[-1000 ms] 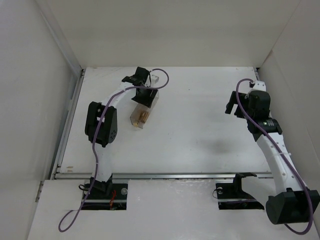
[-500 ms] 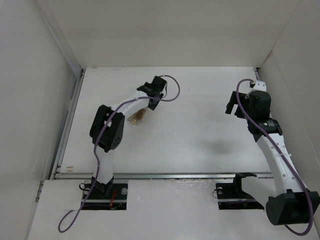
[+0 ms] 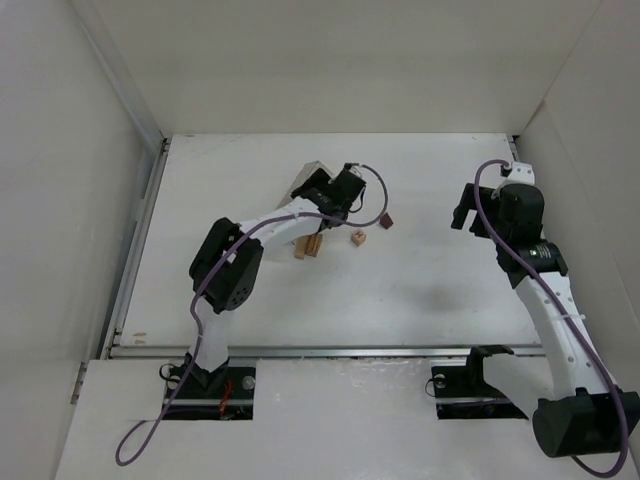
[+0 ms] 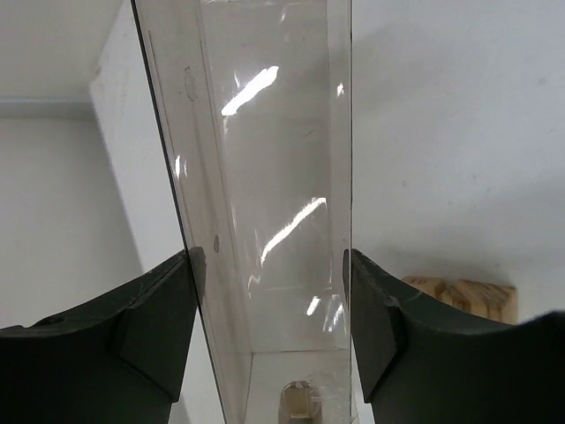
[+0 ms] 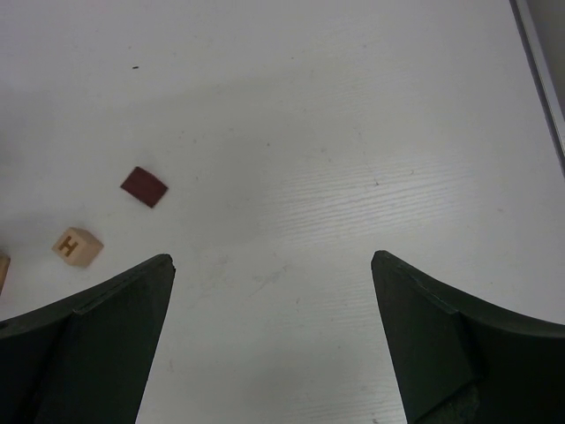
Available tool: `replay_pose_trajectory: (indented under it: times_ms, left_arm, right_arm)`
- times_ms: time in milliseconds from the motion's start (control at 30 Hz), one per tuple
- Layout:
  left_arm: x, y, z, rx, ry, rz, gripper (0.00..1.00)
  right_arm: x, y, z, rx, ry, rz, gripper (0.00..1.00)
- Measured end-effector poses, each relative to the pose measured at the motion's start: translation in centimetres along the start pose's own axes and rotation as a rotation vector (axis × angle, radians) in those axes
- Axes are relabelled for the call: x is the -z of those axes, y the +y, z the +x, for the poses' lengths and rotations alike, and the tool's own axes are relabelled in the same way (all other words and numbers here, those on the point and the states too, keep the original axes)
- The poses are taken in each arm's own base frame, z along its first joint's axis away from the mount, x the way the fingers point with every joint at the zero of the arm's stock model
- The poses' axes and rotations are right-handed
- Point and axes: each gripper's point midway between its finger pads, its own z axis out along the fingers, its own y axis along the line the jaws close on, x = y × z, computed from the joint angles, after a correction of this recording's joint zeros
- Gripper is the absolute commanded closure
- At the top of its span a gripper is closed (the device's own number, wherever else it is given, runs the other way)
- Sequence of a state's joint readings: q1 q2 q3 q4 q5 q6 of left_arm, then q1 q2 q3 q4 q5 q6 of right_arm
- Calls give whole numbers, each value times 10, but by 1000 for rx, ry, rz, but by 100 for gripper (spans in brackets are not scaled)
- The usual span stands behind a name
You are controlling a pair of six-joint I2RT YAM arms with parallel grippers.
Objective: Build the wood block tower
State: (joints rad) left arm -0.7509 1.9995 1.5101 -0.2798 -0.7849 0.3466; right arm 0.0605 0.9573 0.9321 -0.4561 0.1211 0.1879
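I am reading one mark through my right wrist camera: a dark letter H on the top face of the small light-tan wooden cube (image 5: 76, 246), which is lying near the dark reddish-brown block (image 5: 144, 186).

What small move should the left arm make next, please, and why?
Probably tip the box a little further: the left gripper grips it; bars, a cube and a dark block lie on the table, but one piece seems to sit inside.
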Motion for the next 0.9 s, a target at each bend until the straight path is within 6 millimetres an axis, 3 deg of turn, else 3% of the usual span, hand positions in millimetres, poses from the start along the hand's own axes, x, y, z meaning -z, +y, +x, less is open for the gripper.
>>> replay_pose_trajectory:
  times_ms: [167,267,400,500,567,667,767,900]
  left_arm:
    - [-5,8,-19,191,-20,203,100]
    - [-13,33,-14,365,-31,372,100]
    - [-34,95,22,633,-34,543,100]
    - [-50,122,71,799,-1,640,100]
    - [-56,118,102,874,42,710,100]
    - [-55,92,129,933,113,846,100]
    - [-50,65,139,944,147,961,100]
    - [-46,60,139,942,123,1017,93]
  right_arm:
    - [1,2,2,1,10,-12,0]
    - [1,7,4,-3,18,-42,0]
    - [-2,24,8,-12,40,-108,2]
    - [-8,49,17,-12,75,-179,3]
    - [-14,68,29,-3,120,-221,4]
    - [-24,99,45,16,192,-268,6]
    - [-30,134,55,32,240,-311,7]
    - [-34,189,68,59,283,-364,7]
